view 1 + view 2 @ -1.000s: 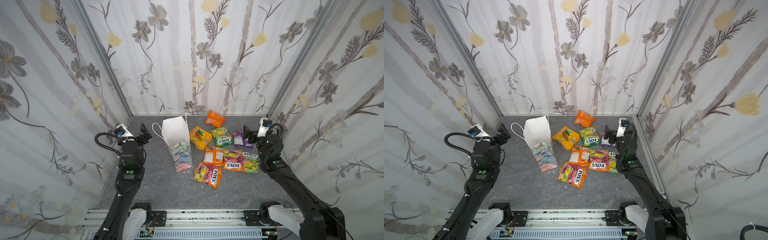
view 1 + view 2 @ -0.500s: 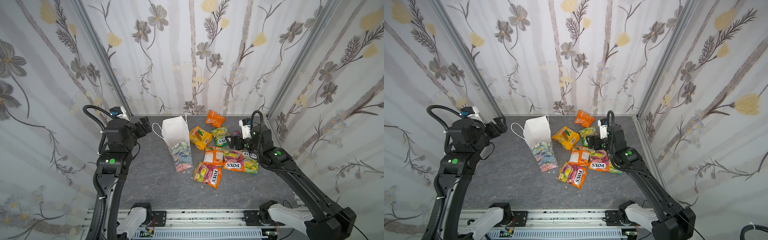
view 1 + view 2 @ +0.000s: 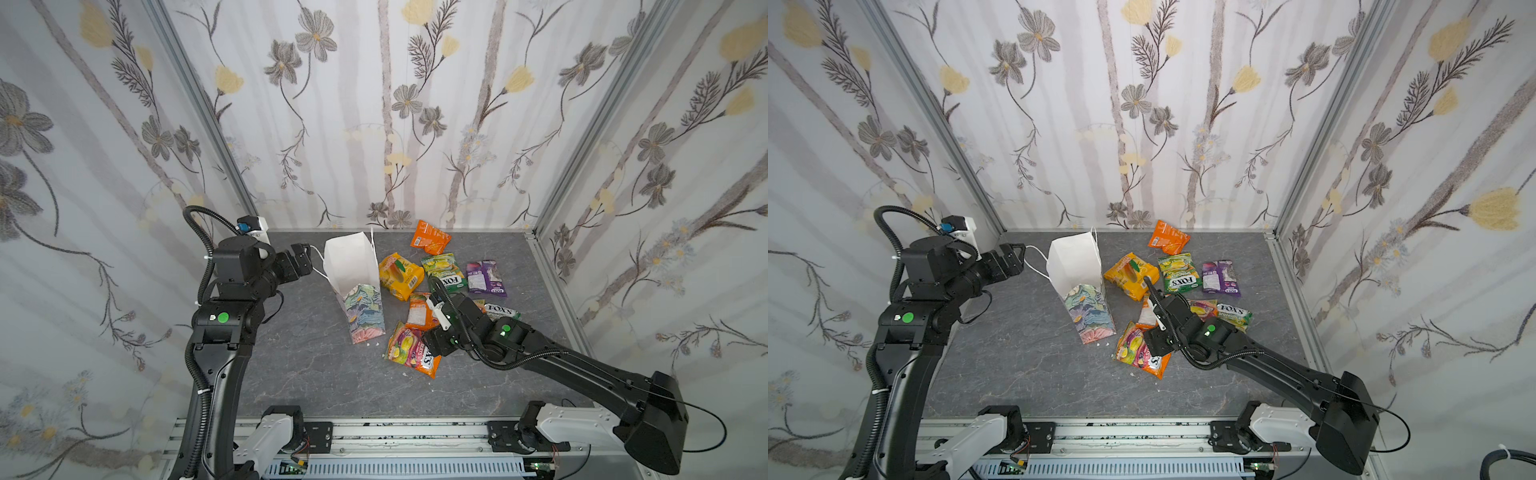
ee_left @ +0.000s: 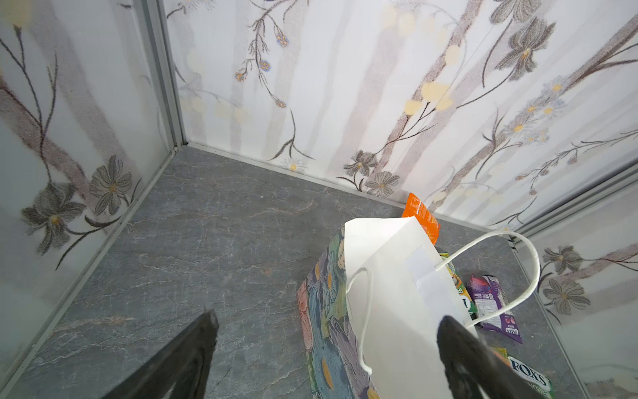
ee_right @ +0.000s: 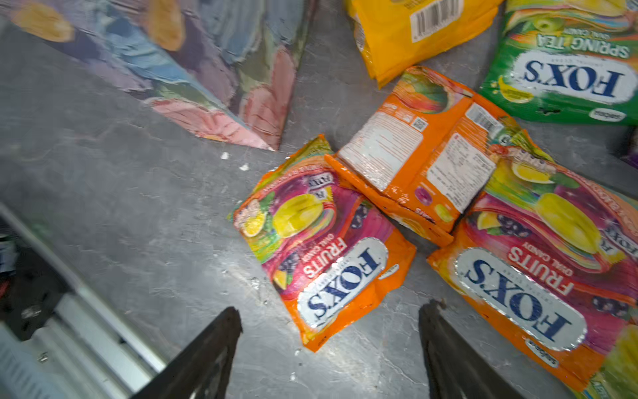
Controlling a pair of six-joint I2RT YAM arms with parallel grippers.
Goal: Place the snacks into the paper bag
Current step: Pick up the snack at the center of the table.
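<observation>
Closely beside the standing paper bag (image 3: pixel 353 266), white inside and flower-printed outside, the snacks (image 3: pixel 401 276) are scattered; its cord handle (image 4: pixel 535 269) is looped by the wide-open, empty left gripper (image 4: pixel 328 319). The right gripper (image 5: pixel 331 309), likewise parted and empty, is held over a pink-yellow FOX'S packet (image 5: pixel 324 248). The grey stone-look tabletop (image 3: pixel 307 374) is enclosed by floral walls (image 3: pixel 374 104).

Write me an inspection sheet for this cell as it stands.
Surface: grey stone-look table, flat.
Job's things: paper bag upright, mouth open, no packet visible inside; snacks all lying on the table beside it.
Clutter: small white crumbs near the bag's base.
Grippers: left gripper open, empty, by the bag's cord handle; right gripper open, empty, above a pink-yellow packet.
Cables: black hose looped on each arm, none seen snagged.
Surroundings: floral walls on three sides; metal rail in front.
</observation>
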